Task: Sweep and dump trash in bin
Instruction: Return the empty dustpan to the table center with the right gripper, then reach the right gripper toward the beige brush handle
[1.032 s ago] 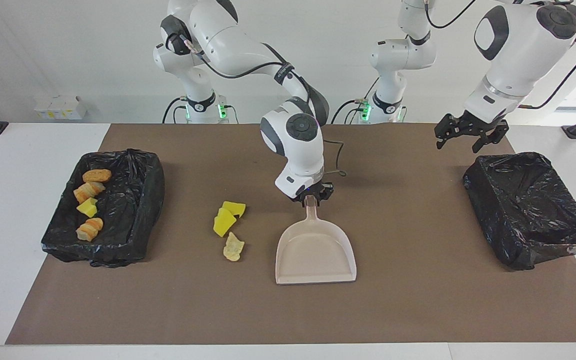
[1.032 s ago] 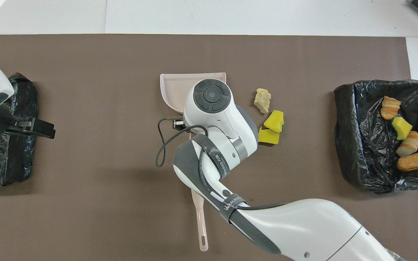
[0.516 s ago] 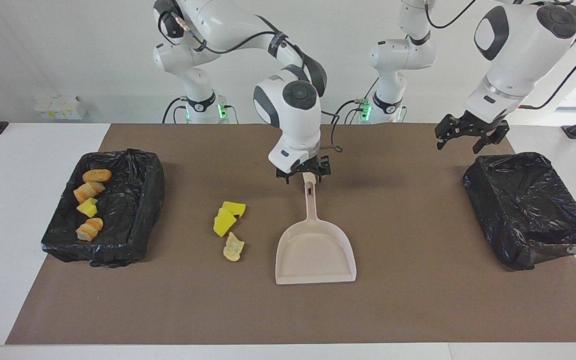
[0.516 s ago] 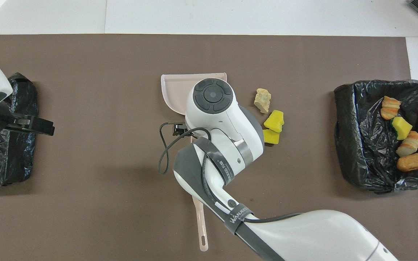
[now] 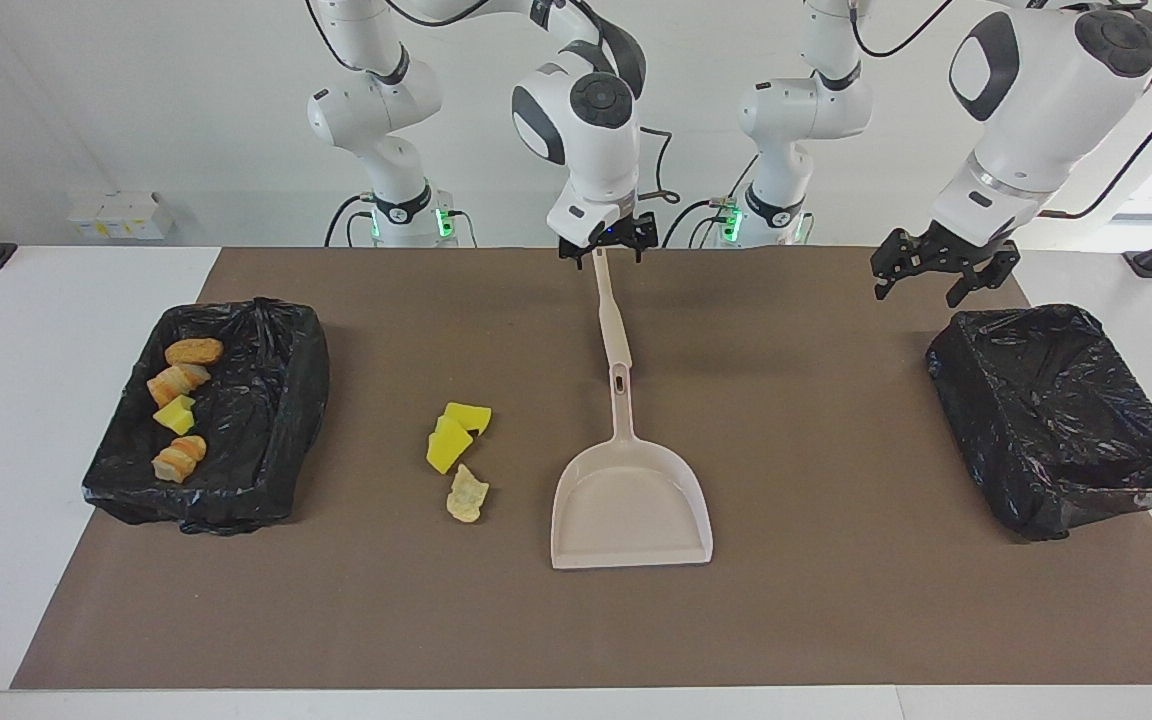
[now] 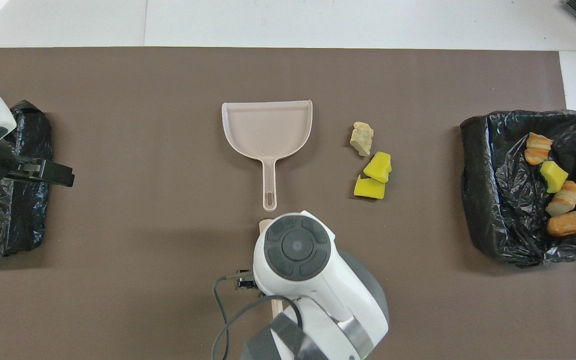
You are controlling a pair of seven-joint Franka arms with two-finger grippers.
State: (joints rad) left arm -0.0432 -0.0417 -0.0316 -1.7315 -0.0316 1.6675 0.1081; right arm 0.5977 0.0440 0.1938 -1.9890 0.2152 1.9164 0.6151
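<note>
- Right gripper [image 5: 607,247] has let go of the dustpan [image 5: 632,510], risen, fingers spread, over the brush handle [image 5: 611,320].
- Left gripper [image 5: 939,267] waits, spread.
- Three trash pieces [image 5: 456,455] lie beside the dustpan; others are in the bin [image 5: 271,400].

Both arms are glossy white, built of rounded segments with dark grey joint sections. Each wrist ends in a round dark grey cap with a ring of button-like panels. A black cable loops loosely along each arm, and a dark strap wraps the right arm near the bottom of the overhead view. Each base carries a black collar ring with small green lights beside it. The left claw [image 5: 941,274] and right claw [image 5: 608,243] are black, angular and skeletal.
</note>
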